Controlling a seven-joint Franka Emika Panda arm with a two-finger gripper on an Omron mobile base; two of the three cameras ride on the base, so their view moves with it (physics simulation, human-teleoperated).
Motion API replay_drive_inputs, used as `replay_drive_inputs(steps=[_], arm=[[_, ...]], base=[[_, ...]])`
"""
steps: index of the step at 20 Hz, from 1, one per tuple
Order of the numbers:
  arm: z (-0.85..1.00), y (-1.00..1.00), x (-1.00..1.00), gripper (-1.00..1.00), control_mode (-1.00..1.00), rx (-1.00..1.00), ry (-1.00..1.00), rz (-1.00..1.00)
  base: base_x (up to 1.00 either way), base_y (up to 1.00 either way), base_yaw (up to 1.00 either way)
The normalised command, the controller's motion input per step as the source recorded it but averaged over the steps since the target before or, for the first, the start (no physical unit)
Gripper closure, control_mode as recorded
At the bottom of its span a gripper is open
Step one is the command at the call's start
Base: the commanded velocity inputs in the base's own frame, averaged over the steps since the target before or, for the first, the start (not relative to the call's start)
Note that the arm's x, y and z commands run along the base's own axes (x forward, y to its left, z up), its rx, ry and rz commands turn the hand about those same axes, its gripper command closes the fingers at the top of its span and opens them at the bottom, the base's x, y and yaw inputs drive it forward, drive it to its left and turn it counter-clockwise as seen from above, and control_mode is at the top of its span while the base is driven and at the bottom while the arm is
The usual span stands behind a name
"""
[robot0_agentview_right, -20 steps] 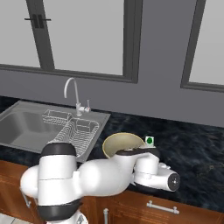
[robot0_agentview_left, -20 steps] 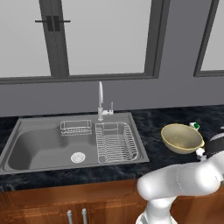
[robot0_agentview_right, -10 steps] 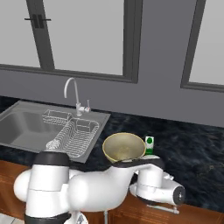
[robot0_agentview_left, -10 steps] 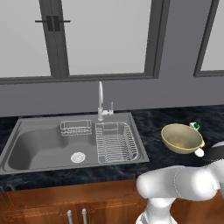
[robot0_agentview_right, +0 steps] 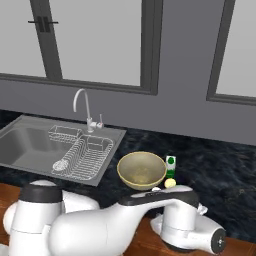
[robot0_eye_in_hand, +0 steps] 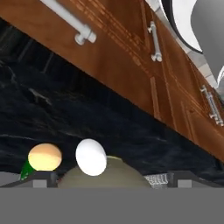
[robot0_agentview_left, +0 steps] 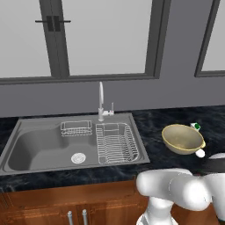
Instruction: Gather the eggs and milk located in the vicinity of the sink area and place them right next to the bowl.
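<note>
The yellowish bowl (robot0_agentview_left: 182,138) (robot0_agentview_right: 142,170) stands on the dark counter right of the sink (robot0_agentview_left: 44,147) (robot0_agentview_right: 30,142). The milk (robot0_agentview_right: 170,166), white with a green cap (robot0_agentview_left: 195,126), is upright against the bowl's right side. A pale yellow egg (robot0_agentview_right: 170,183) lies in front of the milk, and a white egg (robot0_agentview_left: 200,153) lies by the bowl's front right. The hand view looks down from above the counter edge at a tan egg (robot0_eye_in_hand: 44,157), a white egg (robot0_eye_in_hand: 91,156) and the bowl (robot0_eye_in_hand: 109,175). My gripper (robot0_eye_in_hand: 113,180) is open and holds nothing.
Wire dish racks (robot0_agentview_left: 116,143) and a chrome faucet (robot0_agentview_left: 101,101) sit at the sink. Wooden cabinet fronts with bar handles (robot0_eye_in_hand: 70,22) run under the counter, close to my hand. My white arm (robot0_agentview_right: 125,220) reaches across in front of the counter edge.
My hand has drawn back from beside the bowl toward the counter's front edge. The egg by the milk, hidden by the arm before, now shows. The jaws stayed open.
</note>
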Motion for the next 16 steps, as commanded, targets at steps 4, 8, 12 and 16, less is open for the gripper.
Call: replay_drive_inputs(steps=[4, 8, 12, 16], arm=[[1.0, 0.19, -0.18, -1.0, -1.0, -0.09, -0.24, 0.02], [1.0, 0.3, -0.19, -1.0, -1.0, -0.13, -0.26, 0.07], [0.98, 0.34, -0.03, -1.0, -1.0, -0.14, -0.21, 0.09], [0.82, 0.24, 0.0, -1.0, -1.0, -0.12, -0.15, 0.09]], base=[[0.0, 0.0, 0.0], [0.0, 0.0, 0.0], [0.0, 0.0, 0.0], [0.0, 0.0, 0.0]])
